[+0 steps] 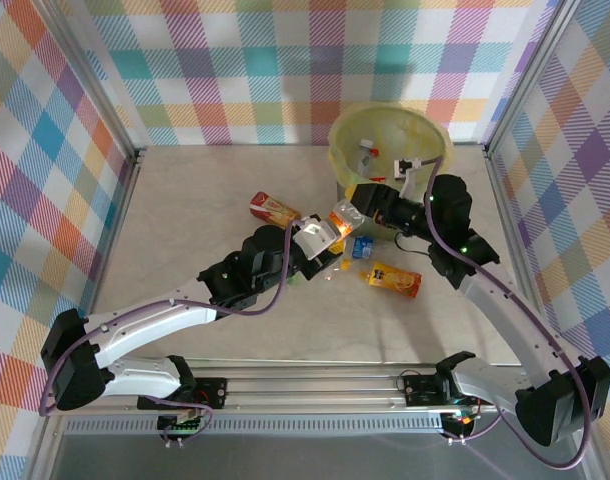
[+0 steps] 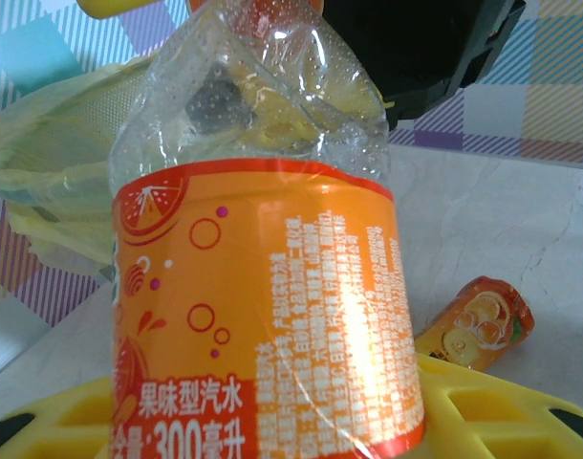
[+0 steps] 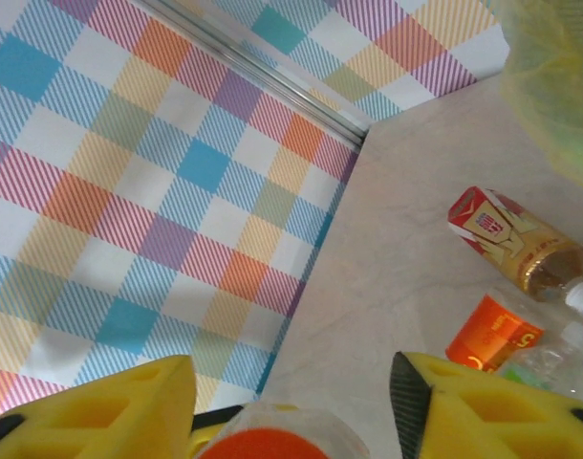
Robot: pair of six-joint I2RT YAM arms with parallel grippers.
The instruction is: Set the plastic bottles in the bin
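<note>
Left fingers (image 2: pixel 502 413) gripping orange-label bottle (image 2: pixel 263 316), bin (image 1: pixel 437 128) rim close ahead

A robot lab test cell: plaid-papered walls (image 1: pixel 285 70), aluminium framing (image 1: pixel 315 383), tabletop (image 1: pixel 185 210)

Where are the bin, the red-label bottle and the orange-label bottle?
bin (image 1: pixel 385 128): top external view, on its inner far wall.
red-label bottle (image 3: pixel 487 225): right wrist view, on its label.
orange-label bottle (image 2: pixel 263 316): left wrist view, on the middle of its label.

table (image 1: pixel 175 230): pale marbled | on it: bin (image 1: pixel 341 165); red-label bottle (image 1: pixel 273 208); blue-label bottle (image 1: pixel 363 247)
</note>
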